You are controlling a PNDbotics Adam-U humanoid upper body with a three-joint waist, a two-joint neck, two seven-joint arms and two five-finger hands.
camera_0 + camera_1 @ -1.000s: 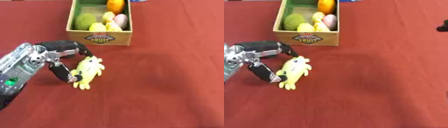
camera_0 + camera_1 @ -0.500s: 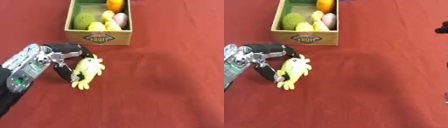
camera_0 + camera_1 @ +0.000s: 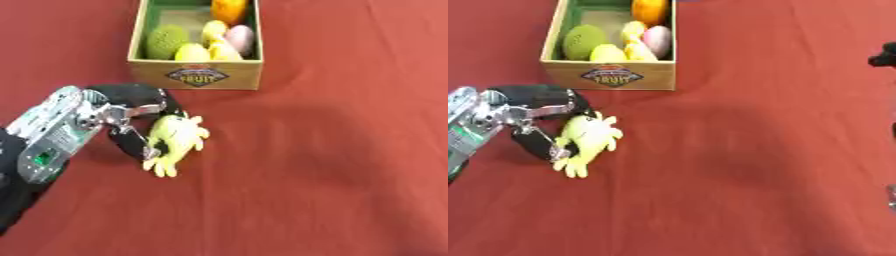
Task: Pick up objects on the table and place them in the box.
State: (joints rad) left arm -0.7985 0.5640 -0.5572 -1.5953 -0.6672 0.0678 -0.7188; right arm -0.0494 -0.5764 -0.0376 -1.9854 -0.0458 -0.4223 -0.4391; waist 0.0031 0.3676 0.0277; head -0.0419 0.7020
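Box (image 3: 196,76), top, left of centre, holds fruit; your left hand (image 3: 131,120) grips the yellow toy (image 3: 175,142); red surface (image 3: 332,150) rightward lies open.

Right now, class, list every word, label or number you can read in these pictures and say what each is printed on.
"FRUIT": on the diamond-shaped label on the front wall of the cardboard box.
Smaller print around that word on the label: too blurred to read.
No other text shows anywhere.

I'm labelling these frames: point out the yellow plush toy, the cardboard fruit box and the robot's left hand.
yellow plush toy (image 3: 178,137), left eye view, body.
cardboard fruit box (image 3: 197,77), left eye view, front wall.
left hand (image 3: 133,96), left eye view, curled black fingers.
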